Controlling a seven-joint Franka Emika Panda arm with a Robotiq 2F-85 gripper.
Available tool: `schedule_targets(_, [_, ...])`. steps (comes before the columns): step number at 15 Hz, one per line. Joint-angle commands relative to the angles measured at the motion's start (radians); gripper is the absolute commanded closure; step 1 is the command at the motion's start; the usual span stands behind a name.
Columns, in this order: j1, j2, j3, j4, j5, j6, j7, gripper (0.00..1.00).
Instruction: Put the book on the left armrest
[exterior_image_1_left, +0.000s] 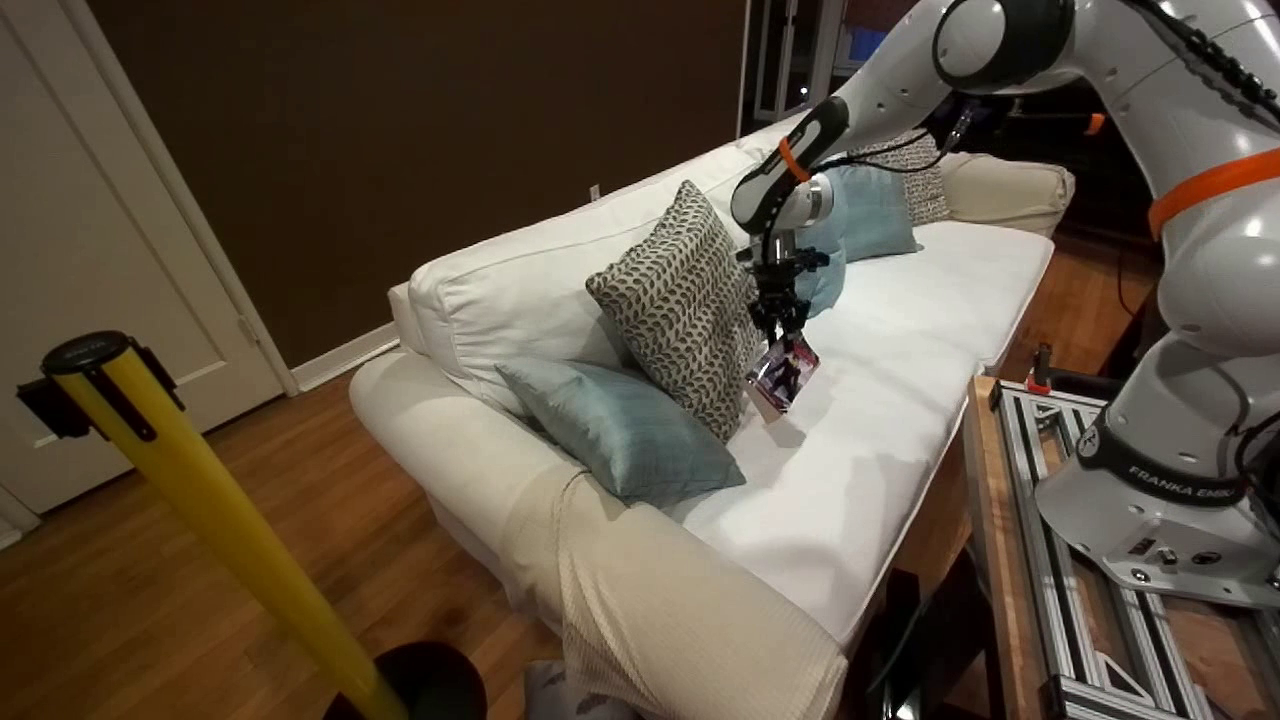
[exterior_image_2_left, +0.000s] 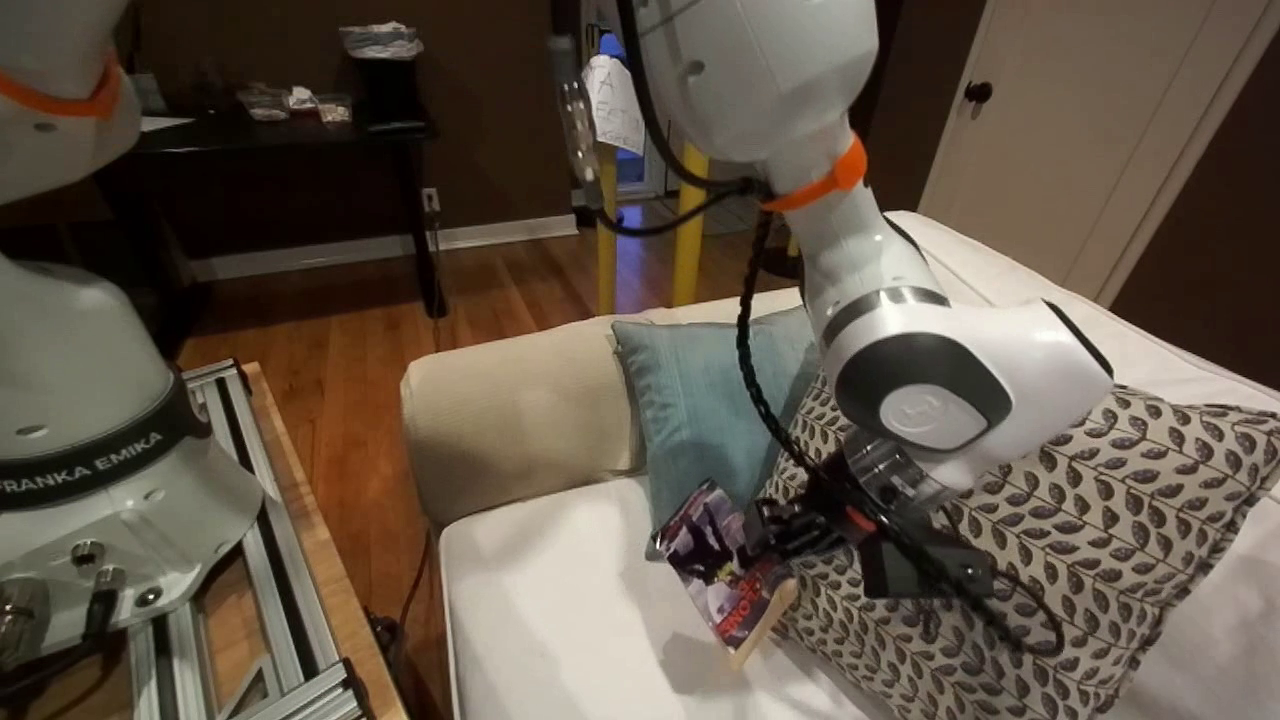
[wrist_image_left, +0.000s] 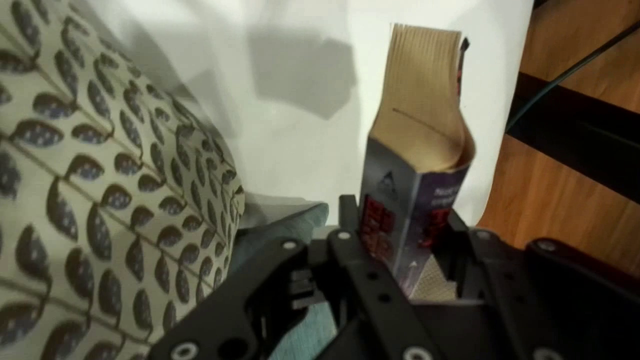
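the black jointed pincer (wrist_image_left: 401, 220) pinches the dark, red-lettered rectangular paper book (exterior_image_2_left: 715, 568); released on the rounded cream fabric armrest (exterior_image_1_left: 610, 560), it could slide off the curve.

Exterior views: opposed along sofa (exterior_image_1_left: 890, 340) | shared: left armrest (exterior_image_2_left: 520, 420) | wrist view: downward, near seat (wrist_image_left: 295, 155)
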Motion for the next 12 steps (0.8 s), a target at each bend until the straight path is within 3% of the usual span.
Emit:
schedule_targets(1, [0.039,-0.186,0.020,-0.214,0.077,0.146,-0.069,0.87])
schedule_targets(7, [0.163,-0.383,0.062,-0.355,0.224,0.205,-0.099,0.87])
schedule_targets(12, [0.392,-0.470,0.004,-0.412,0.118,0.173,-0.041,0.87])
